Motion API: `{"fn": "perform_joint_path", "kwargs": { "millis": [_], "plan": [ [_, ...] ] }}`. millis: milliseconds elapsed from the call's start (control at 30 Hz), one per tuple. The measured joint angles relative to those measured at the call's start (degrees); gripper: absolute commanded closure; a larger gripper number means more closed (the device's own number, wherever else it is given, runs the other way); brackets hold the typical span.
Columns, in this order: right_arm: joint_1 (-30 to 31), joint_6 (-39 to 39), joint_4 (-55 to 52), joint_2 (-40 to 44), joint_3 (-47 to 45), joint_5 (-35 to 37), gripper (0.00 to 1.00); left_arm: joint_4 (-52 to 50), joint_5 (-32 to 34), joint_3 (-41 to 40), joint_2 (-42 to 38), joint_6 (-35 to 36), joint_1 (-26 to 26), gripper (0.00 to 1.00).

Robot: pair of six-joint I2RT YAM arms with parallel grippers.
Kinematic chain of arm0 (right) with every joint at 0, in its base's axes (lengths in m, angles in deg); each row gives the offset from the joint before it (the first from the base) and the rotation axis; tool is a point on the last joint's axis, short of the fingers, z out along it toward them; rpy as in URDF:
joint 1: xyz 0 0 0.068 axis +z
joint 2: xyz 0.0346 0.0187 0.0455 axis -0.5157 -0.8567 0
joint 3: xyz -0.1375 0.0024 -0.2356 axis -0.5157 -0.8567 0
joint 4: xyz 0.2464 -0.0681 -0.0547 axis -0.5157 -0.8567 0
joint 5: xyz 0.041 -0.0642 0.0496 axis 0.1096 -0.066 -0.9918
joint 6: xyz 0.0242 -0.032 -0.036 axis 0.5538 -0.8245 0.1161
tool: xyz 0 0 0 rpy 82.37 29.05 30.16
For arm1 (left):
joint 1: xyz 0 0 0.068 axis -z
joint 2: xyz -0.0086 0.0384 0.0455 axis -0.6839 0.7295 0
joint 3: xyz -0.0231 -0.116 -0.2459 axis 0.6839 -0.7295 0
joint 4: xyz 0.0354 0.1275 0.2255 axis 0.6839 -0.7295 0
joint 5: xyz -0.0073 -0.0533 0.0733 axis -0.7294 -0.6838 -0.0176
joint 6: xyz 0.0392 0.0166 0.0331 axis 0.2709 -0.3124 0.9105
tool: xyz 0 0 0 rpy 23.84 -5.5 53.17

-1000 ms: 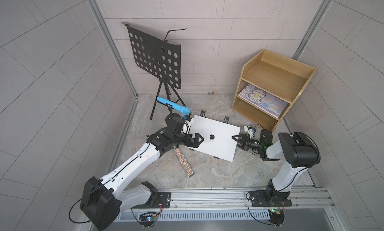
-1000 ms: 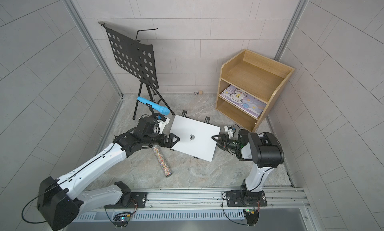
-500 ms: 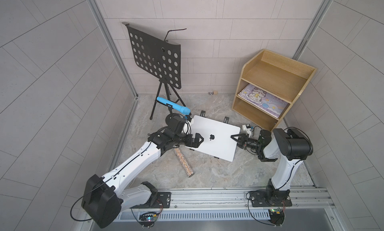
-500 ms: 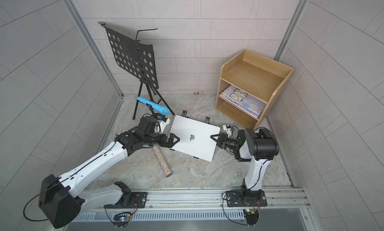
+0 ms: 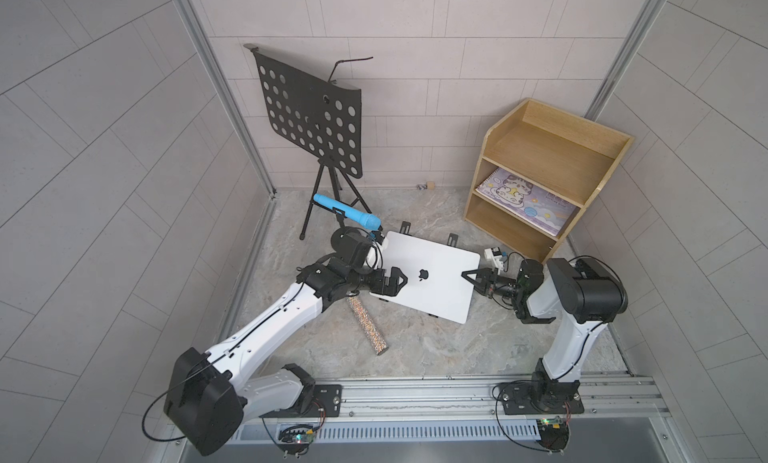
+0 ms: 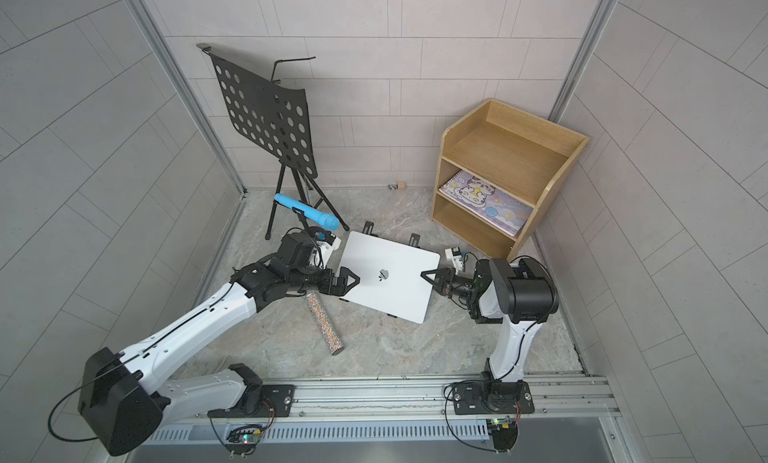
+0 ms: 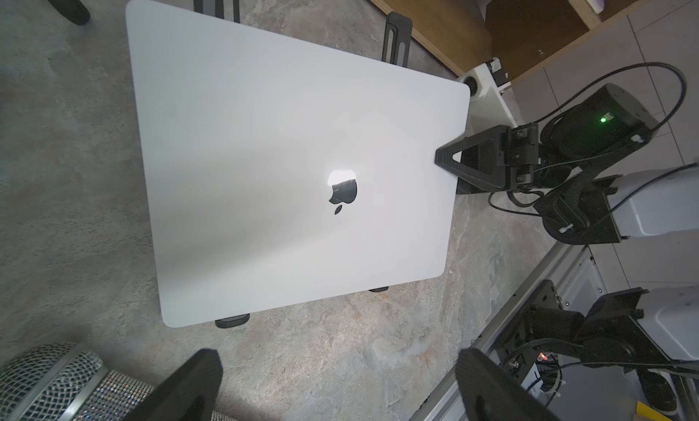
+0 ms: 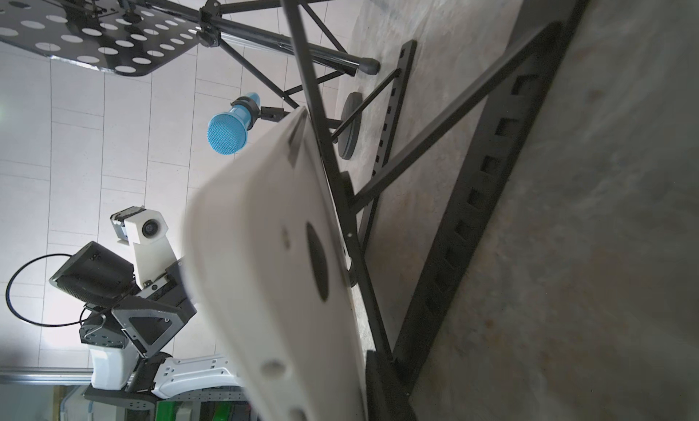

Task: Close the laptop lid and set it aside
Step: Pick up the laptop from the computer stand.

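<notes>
The marbled grey desk [image 5: 415, 353] spreads under both sets of fingers. A black perforated music stand [image 5: 309, 120] rises beyond the left fingers [image 5: 397, 284]. A wooden shelf unit [image 5: 552, 149] stands beyond the right fingers [image 5: 468, 276], with a purple cartoon-cat notebook [image 5: 523, 199] on its middle shelf. The laptop [image 5: 440, 294] lies between the two sets of fingers, its lid [image 7: 264, 154] shut flat with the apple logo up. It is propped above the desk on a black folding stand [image 8: 472, 196], whose bars show beneath it in the right wrist view. The right fingers are closing on the laptop's edge that faces them, one over the lid and one under the base. The left fingers are released, spread wide and holding nothing, at the opposite edge; whether they touch it I cannot tell. A blue microphone [image 5: 345, 210] sits on its clip behind the left fingers. A glittery silver microphone [image 5: 368, 328] lies on the desk beside them.
</notes>
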Motion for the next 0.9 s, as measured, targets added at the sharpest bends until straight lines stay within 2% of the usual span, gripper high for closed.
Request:
{"fn": "perform_joint_path", "kwargs": {
  "millis": [300,633,800,900],
  "plan": [
    [0.11,-2.51,-8.46,8.37,0.0,0.15,0.81,0.0,0.28,0.0,0.0,0.02,-0.13,0.0],
    [0.17,-9.88,-34.4,24.46,2.08,2.29,0.93,-0.94,3.69,1.18,0.15,-0.98,-0.92,0.0],
    [0.22,-8.9,-40.65,28.17,2.62,3.41,1.0,-1.36,6.88,1.88,0.17,-2.73,-2.25,0.0],
    [0.31,-6.12,-42.21,29.42,3.32,3.78,1.0,-1.86,8.41,1.88,0.22,-4.44,-3.39,0.0]
  ]
}}
